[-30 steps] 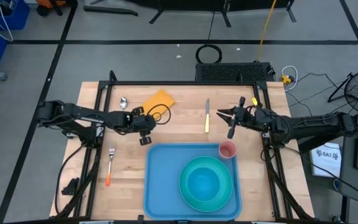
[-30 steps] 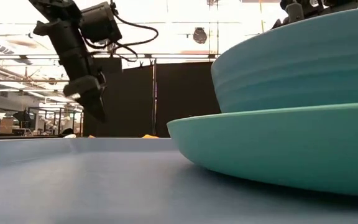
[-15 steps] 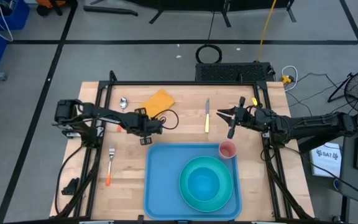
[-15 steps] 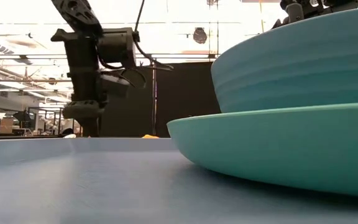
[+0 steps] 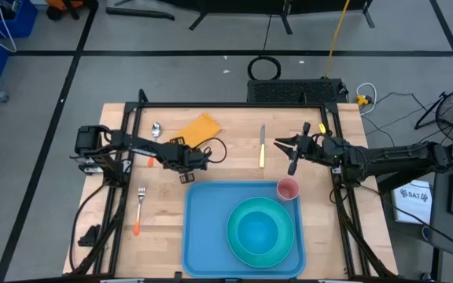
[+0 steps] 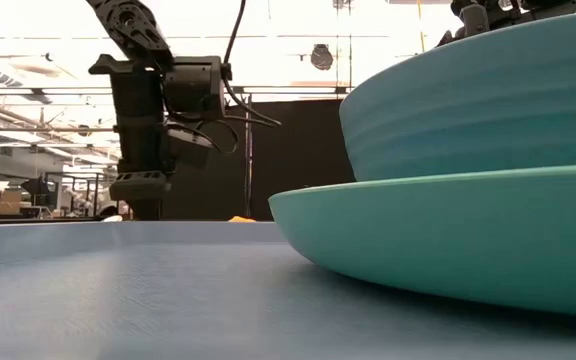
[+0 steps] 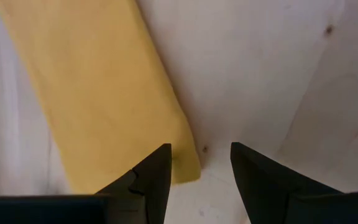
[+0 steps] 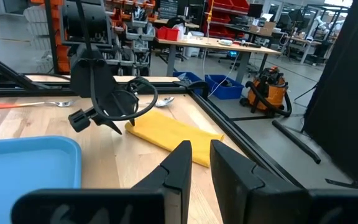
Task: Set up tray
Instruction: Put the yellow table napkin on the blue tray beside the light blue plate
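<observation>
So, high view: the tray (image 5: pixel 242 228) sat on the wooden surface (image 5: pixel 163 236) at the near edge, right of centre. It carried a teal plate (image 5: pixel 259 229) with a bowl in it, and a pink cup (image 5: pixel 288 189) at its far right corner. The left gripper (image 5: pixel 189 167) hung just off the tray's far left corner, near the yellow napkin (image 5: pixel 200 126). The right gripper (image 5: pixel 292 148) waited beside the knife (image 5: pixel 262 145). A fork (image 5: pixel 139 208) lay well left of the tray and a spoon (image 5: pixel 156 130) next to the napkin.

Low view: the tray floor (image 6: pixel 118 290) filled the foreground, the plate (image 6: pixel 448 235) resting on it, and the left arm (image 6: pixel 153 130) stood upright beyond the rim.

Left wrist view: the left gripper (image 7: pixel 201 167) was open, fingers straddling the napkin's corner (image 7: pixel 188 168) above bare wood.

Right wrist view: the right gripper (image 8: pixel 199 155) was open with only a narrow gap, holding nothing, and the tray's corner (image 8: pixel 55 149) was visible.

Judgement: the tray looks like stiff, light, smooth plastic. Loaded, it would slide rather than lift. Best hold is the raised rim on a long edge.
</observation>
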Action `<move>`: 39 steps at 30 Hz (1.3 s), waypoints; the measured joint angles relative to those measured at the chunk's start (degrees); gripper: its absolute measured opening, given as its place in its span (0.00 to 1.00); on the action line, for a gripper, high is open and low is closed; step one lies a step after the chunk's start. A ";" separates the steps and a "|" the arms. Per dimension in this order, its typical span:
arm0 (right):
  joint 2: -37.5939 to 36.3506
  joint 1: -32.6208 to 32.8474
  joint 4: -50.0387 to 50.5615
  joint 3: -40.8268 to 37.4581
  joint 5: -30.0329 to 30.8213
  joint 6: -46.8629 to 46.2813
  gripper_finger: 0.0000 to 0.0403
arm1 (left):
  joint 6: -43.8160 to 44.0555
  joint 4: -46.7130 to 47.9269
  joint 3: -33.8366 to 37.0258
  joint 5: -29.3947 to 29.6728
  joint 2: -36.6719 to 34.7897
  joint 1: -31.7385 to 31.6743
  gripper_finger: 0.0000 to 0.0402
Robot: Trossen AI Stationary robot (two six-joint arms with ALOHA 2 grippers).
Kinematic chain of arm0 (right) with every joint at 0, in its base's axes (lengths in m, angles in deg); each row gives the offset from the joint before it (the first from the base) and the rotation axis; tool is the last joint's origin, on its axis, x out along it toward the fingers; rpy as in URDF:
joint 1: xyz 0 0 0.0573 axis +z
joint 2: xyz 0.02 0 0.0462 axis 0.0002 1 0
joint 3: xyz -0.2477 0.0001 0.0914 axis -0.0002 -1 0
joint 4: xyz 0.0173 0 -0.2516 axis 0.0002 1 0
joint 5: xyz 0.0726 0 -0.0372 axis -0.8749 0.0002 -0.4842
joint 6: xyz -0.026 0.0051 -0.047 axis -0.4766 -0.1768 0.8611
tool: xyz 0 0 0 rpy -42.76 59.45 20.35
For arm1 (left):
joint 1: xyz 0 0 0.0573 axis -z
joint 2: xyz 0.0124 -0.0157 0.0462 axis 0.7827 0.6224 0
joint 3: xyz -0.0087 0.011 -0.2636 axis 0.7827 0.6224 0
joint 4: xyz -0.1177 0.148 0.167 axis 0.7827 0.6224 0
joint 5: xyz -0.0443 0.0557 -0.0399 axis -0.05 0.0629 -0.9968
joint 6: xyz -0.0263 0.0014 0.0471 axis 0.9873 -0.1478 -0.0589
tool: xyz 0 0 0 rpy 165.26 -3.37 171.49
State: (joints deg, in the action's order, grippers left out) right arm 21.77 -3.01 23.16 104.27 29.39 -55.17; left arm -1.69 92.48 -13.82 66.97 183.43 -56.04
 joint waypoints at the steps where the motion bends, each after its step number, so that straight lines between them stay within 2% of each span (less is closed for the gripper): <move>1: -0.01 0.00 0.00 0.00 0.00 -0.04 0.12 | 0.24 -0.01 0.00 -0.01 0.00 -0.26 0.43; 5: -0.01 0.00 0.00 0.00 0.00 -0.43 0.12 | 1.05 -0.04 0.01 -1.12 0.00 -1.77 0.43; 13: -0.01 0.00 -1.43 0.00 0.04 -0.59 0.12 | 5.54 -1.75 0.01 -7.48 0.00 -3.81 0.43; 19: -0.01 0.01 -5.00 0.00 0.01 -2.69 0.12 | 3.79 -2.96 0.01 -7.36 0.00 -3.76 0.43; 26: 0.01 0.02 -5.58 0.00 0.00 -4.64 0.12 | 3.32 -0.65 0.04 -1.77 0.00 -3.76 0.43; 39: 0.01 0.02 -5.57 0.00 0.00 -4.68 0.12 | 2.51 -2.12 0.10 -3.07 1.04 -3.74 0.43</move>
State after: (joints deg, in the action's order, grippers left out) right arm 21.78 -2.99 17.59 104.27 29.39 -59.85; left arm 0.82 90.36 -13.72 63.90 184.46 -59.78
